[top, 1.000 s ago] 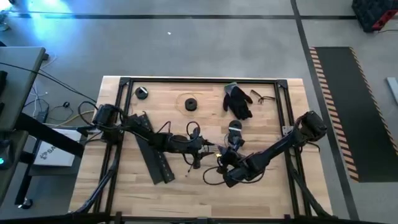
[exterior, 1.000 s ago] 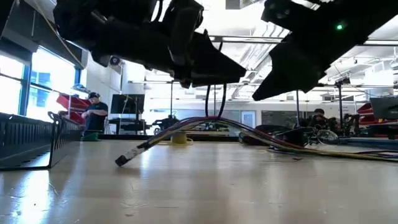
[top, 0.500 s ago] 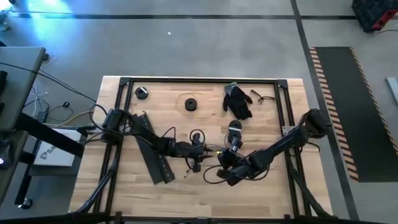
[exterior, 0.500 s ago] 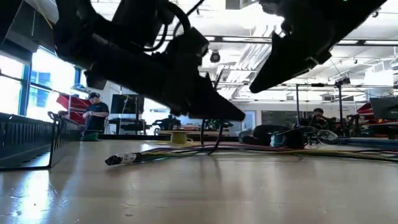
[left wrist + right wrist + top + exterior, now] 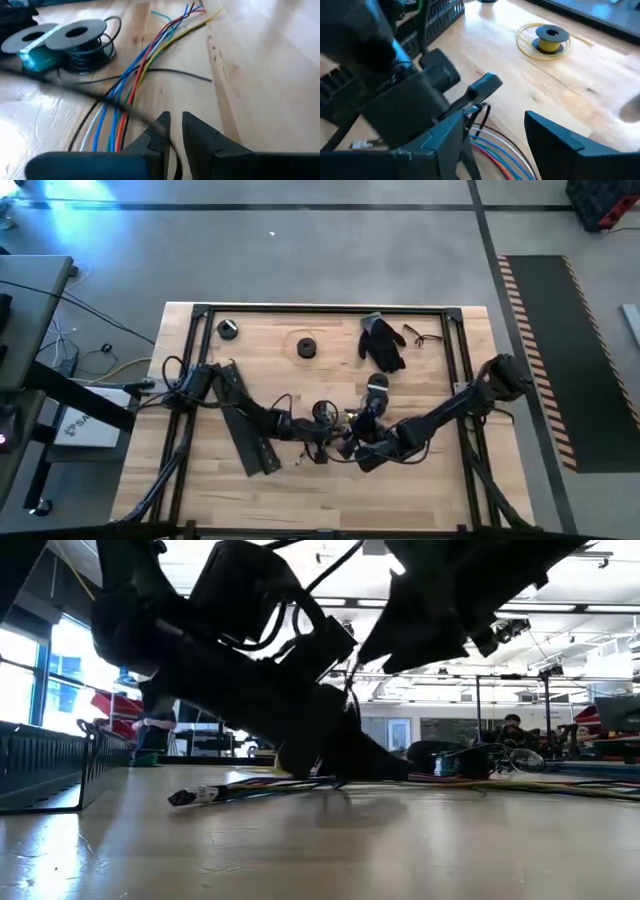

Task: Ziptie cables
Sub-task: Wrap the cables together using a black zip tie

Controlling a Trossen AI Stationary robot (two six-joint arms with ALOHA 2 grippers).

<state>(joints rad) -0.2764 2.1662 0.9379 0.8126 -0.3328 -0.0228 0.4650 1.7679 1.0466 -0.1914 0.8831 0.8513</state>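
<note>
Just ahead of the left gripper (image 5: 174, 131), whose fingers stand slightly parted and grasp nothing, the cables (image 5: 131, 85) lie fanned flat on the table. The right gripper (image 5: 492, 137) (fingers wide apart, empty) crowds close; the grippers could collide, or a grab could miss stray wires.

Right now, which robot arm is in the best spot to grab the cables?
Probably the left. The left gripper sits low right at the cables on the table, fingers slightly apart. The right gripper is open and close too, but the left arm partly blocks its way.
</note>
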